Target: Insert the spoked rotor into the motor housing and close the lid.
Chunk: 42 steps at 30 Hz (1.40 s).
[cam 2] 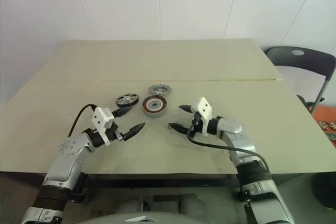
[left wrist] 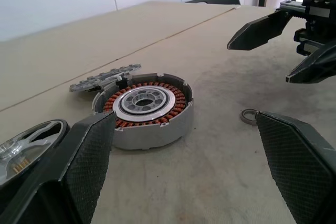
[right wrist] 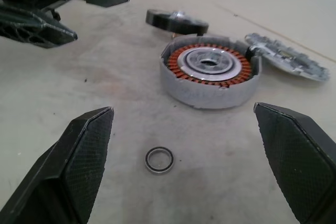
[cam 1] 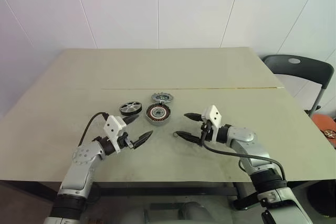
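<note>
My left gripper point(cam 1: 137, 128): fingers spread wide, holding nothing, hovering over the table point(cam 1: 63, 103) and aimed in toward the middle.
My right gripper point(cam 1: 184, 125): also spread wide and empty, facing my left one across a bare stretch of tabletop; each one's black fingers show in the other's wrist view.
Motor housing point(cam 1: 157, 112): lying flat on the table, open side up, the ring of copper windings around a silvery centre plain to see. It sits just beyond the gap between my two grippers, a little nearer my left fingertips than my right.
Spoked rotor point(cam 1: 130, 108): flat on the table just beyond my left gripper's farther fingertip, beside the housing on my left side and apart from it (in the left wrist view it peeks past my own finger point(left wrist: 79, 166)).
Lid point(cam 1: 163, 97): a ribbed grey disc on the far side of the housing from both my hands. In the wrist views its near edge comes right up to the housing's rim; I cannot tell whether it rests on it or merely touches it.
Small metal ring point(right wrist: 159, 159): loose on the table, close in front of my right gripper, between its two fingers as that wrist camera sees it, and on the near side of the housing.
Chair point(cam 1: 304, 72): dark, standing past the table's far corner, well off to the outside of my right arm.
Task state: rotor not in the housing, lid not on it.
</note>
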Motion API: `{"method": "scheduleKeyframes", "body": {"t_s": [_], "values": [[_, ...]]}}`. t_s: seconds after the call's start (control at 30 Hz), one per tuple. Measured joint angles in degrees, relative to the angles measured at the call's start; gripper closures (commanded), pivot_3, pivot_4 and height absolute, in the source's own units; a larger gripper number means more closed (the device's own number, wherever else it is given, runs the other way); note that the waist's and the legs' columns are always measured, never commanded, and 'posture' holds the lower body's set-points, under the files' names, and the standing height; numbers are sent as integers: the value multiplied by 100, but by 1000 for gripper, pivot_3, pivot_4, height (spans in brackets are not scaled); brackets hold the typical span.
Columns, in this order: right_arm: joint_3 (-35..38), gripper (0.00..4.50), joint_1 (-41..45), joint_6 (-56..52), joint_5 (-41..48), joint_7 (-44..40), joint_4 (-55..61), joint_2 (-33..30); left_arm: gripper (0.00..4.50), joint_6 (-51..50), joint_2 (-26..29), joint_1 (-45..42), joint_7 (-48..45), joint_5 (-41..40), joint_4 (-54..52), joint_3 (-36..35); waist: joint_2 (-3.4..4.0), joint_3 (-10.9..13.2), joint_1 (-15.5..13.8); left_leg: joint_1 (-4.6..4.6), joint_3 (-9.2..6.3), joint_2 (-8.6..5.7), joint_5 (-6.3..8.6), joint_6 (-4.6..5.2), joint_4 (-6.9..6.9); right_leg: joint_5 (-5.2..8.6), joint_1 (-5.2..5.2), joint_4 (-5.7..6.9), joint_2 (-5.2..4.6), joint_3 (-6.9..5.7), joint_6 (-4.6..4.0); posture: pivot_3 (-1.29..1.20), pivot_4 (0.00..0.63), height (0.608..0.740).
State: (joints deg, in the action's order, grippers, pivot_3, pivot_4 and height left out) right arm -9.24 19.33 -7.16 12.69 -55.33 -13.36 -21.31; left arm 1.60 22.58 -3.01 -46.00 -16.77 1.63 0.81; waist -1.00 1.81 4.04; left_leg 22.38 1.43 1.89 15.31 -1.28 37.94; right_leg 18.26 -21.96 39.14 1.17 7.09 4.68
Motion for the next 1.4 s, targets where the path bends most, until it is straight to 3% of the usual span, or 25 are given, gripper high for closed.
{"method": "scheduleKeyframes", "body": {"t_s": [0.43,0.8,1.07,1.4], "values": [[-898,28,1446,302,-1088,3,-864,212,0,-5,104,57,117,-5,-61,-188,2,1,-1,4,1,0,0,0,-2,-1,-7,1,-2,0,1,0,0,740],[-1744,28,2716,483,-1950,-872,-1193,45,0,-1,78,75,213,1,-60,-191,4,3,11,5,1,0,0,0,-2,-1,-14,7,-8,-1,1,0,0,740],[-2165,28,3455,255,-2499,-1025,-2270,611,0,12,-26,69,283,16,-60,-168,4,2,10,7,1,-1,0,0,-2,-2,-17,10,-14,-1,0,0,0,740],[-2192,28,4186,229,-2771,-841,-3648,1164,0,23,-86,255,443,49,-140,-166,6,3,16,10,0,-3,1,-1,-4,-2,-22,13,-23,-4,0,0,0,740]]}}
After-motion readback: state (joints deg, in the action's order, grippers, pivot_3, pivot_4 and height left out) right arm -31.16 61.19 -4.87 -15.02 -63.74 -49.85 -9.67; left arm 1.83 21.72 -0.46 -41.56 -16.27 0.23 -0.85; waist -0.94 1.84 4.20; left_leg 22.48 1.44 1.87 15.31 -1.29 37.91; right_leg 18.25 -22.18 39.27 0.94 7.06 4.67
